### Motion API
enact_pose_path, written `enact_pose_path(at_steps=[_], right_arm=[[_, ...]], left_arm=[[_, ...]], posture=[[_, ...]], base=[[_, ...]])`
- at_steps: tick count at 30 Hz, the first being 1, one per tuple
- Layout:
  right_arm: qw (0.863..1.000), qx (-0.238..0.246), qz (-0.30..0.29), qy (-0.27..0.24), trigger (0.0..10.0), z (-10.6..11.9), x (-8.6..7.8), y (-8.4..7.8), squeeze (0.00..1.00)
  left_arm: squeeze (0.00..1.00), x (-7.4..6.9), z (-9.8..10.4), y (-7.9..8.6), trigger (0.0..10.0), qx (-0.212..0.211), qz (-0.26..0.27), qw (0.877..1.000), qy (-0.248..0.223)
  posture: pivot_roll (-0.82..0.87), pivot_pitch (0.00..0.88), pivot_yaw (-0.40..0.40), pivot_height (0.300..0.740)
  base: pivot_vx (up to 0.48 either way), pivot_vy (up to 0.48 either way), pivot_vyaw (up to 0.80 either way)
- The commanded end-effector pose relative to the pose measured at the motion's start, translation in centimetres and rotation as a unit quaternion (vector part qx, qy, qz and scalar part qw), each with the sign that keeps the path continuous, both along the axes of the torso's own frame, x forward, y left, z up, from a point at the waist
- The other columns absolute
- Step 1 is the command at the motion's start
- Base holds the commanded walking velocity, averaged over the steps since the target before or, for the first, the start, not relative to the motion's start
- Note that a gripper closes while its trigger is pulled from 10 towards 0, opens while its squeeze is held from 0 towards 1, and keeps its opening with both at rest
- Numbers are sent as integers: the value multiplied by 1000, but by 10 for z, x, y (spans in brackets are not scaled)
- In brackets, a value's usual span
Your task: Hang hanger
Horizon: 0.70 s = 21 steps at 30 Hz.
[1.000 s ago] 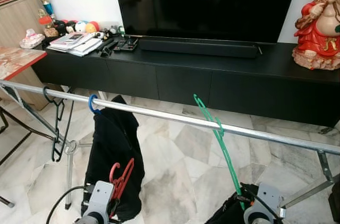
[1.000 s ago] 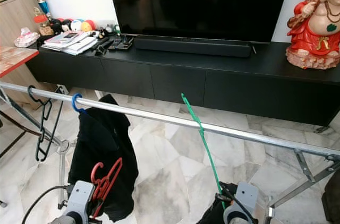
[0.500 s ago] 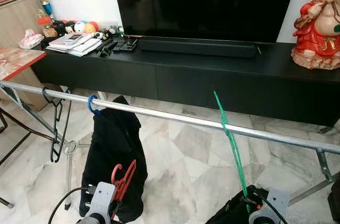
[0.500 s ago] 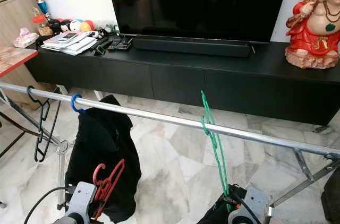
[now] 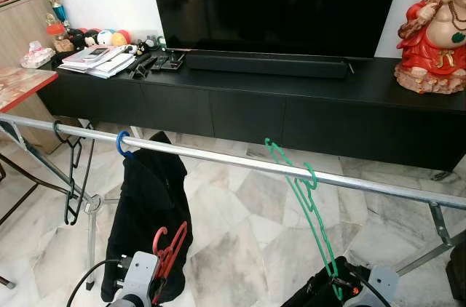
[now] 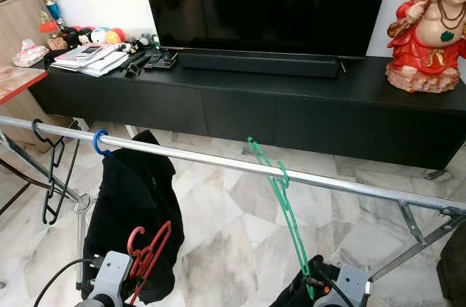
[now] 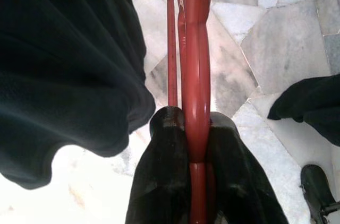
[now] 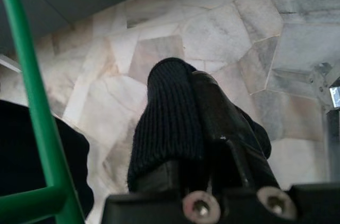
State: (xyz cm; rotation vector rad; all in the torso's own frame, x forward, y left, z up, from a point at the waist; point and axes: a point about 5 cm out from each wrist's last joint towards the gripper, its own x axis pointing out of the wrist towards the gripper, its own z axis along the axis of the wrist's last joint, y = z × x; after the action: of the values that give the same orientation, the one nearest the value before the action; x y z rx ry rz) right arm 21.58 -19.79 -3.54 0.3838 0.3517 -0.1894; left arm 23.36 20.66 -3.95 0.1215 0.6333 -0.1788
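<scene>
A long silver metal clothes rail [image 5: 218, 158] crosses the scene in front of a low black TV bench [image 5: 240, 103], and everything here sits relative to that rail. At the rail's left end a thin black wire hanger [image 5: 73, 176] hangs by its hook. Just right of it, a blue hook [image 5: 121, 144] on the rail carries a black garment [image 5: 149, 205] that drapes down toward the pale marble floor [image 5: 233, 249].

Below the rail and in front of the black garment, the left gripper [image 7: 188, 128] is raised with its silver wrist low in the head views and its fingers [image 7: 159, 181] angled down and forward. Its jaws are clamped on the lower part of a red plastic hanger [image 5: 169, 249], which stands upright well below the rail and is not hooked on anything.

Further right, a green plastic hanger [image 5: 306, 198] leans on the rail: its hook sits at the rail near the middle, and its body slants down and to the right toward the right gripper [image 5: 342, 285]. The right arm is low beneath the rail, wrist tipped upward. In the right wrist view a black knit fabric [image 8: 170, 123] lies against the black fingers [image 8: 223, 123], with the green bar beside them; whether those jaws are together or apart cannot be told.
</scene>
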Motion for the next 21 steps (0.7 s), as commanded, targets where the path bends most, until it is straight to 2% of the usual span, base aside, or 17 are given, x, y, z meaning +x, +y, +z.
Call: enact_pose_path(at_steps=[1, 4, 8, 9, 16, 20, 21], right_arm=[[1000, 19, -18, -17, 10000, 3, 0, -3, 0], [998, 43, -27, -30, 10000, 5, 0, -4, 0], [999, 40, 2, -17, 10000, 2, -2, 0, 0], [1000, 25, 15, -1, 10000, 0, -5, 1, 0], [999, 25, -21, 8, 10000, -2, -13, -10, 0], [999, -33, -1, 14, 10000, 0, -17, -13, 0], [997, -76, 7, 10, 10000, 4, -17, -16, 0]], left_arm=[[0, -4, -3, 1, 10000, -2, 2, 1000, 4], [0, -4, -3, 1, 10000, -4, 2, 1000, 6], [0, -6, -4, 2, 10000, -2, 1, 1000, 9], [0, -6, -5, 2, 10000, -1, 2, 1000, 11], [0, -7, -5, 4, 10000, 2, 3, 1000, 14], [0, -8, -6, 4, 10000, 7, -2, 1000, 16], [0, -8, -6, 4, 10000, 8, -2, 1000, 16]], posture=[[20, 42, 67, 740], [20, 43, 66, 740], [18, 43, 64, 740], [18, 43, 64, 740], [13, 44, 64, 740], [6, 45, 67, 740], [5, 45, 67, 740]], base=[[0, 0, 0], [0, 0, 0], [0, 0, 0], [0, 0, 0], [0, 0, 0], [0, 0, 0], [0, 0, 0]])
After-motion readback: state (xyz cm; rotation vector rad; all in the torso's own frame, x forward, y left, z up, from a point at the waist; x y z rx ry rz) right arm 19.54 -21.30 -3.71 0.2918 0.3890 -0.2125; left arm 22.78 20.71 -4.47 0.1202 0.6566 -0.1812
